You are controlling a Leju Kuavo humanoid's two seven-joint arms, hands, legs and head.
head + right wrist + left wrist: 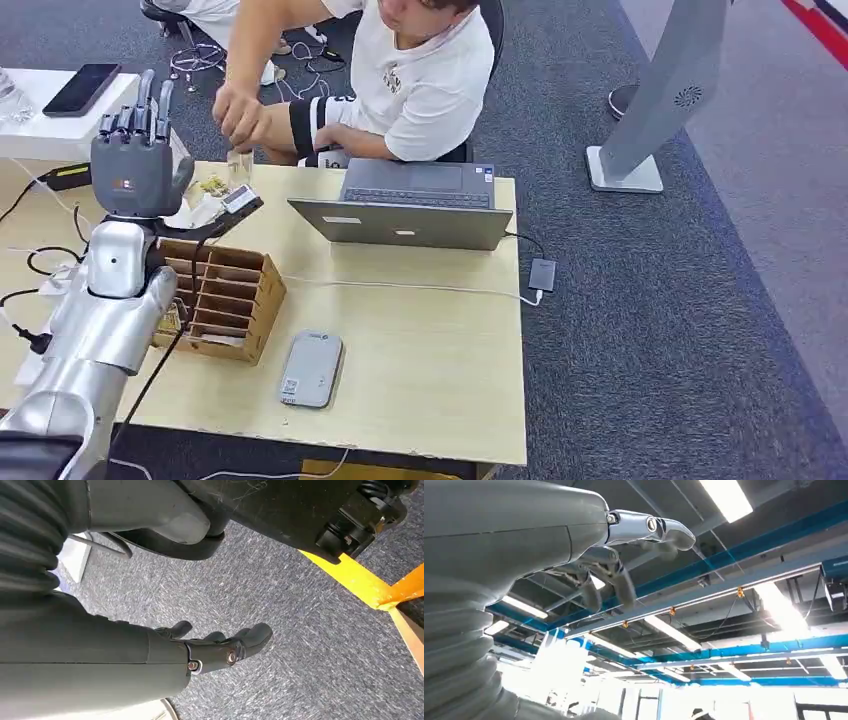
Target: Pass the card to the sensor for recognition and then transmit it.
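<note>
Card point(240, 162) in person's hand point(238, 112) | left robot hand point(138, 160) raised, released | right robot hand point(220, 647) released

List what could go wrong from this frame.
1. The raised left hand holds no card, and a person's hand works close beside it above the table; a sudden arm move might strike it.
2. A cable runs along the left arm past the wooden rack; it could snag and drag the rack.
</note>
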